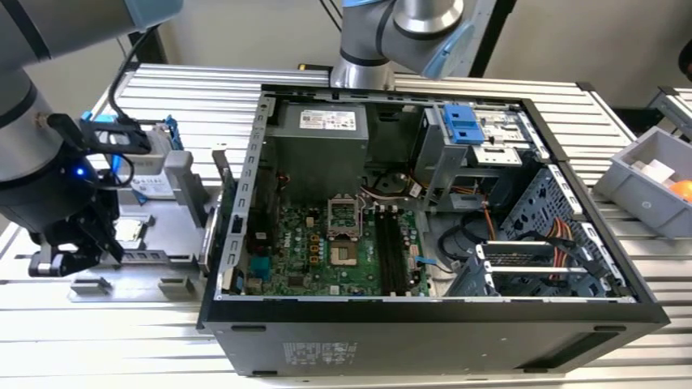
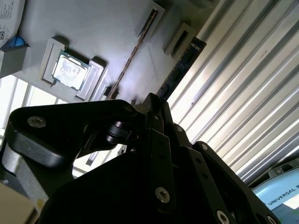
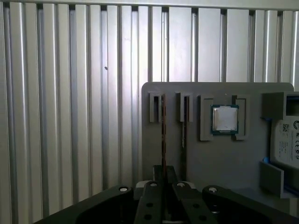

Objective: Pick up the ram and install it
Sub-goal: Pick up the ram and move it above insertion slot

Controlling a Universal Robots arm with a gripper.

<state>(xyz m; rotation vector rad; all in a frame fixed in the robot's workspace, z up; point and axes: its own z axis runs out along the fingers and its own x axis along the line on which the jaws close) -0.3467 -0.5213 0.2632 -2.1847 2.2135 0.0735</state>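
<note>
A: How is the arm posed?

B: In the exterior view, the grey jointed arm (image 1: pixel 32 154) is seen at the exterior view's left. Its wrist is turned downward, so the black tool (image 1: pixel 67 261) is held low over a flat grey fixture plate (image 1: pixel 173 271). The plate is laid on the ribbed aluminium counter (image 1: pixel 119 340), beside an open black computer case (image 1: pixel 433 332) (its green motherboard (image 1: pixel 313 259) is exposed).

A: And where is the ram found?

B: The ram (image 3: pixel 163 135), a thin, long, dark blue-green circuit-board stick, is held in the tool above the plate. Its far end is clear of the raised grey bracket (image 3: pixel 156 108), so it is already lifted out.

A: What can be said of the tool's grip?

B: In both wrist views the tool is seen clenched on the ram's near end. The stick is taken between the black fingers (image 3: pixel 150 200), which are drawn close on either side of it.

A: What else is carried on the plate?

B: A second thin stick (image 3: pixel 183 133) is stood just beside the ram and parallel to it, in a bracket of its own. A square silver processor chip (image 3: pixel 224 118) is held between two grey blocks on that stick's other side. A silver white-labelled hard drive (image 3: pixel 288 140) is placed beyond the chip, at the plate's edge, well apart from the tool.
</note>
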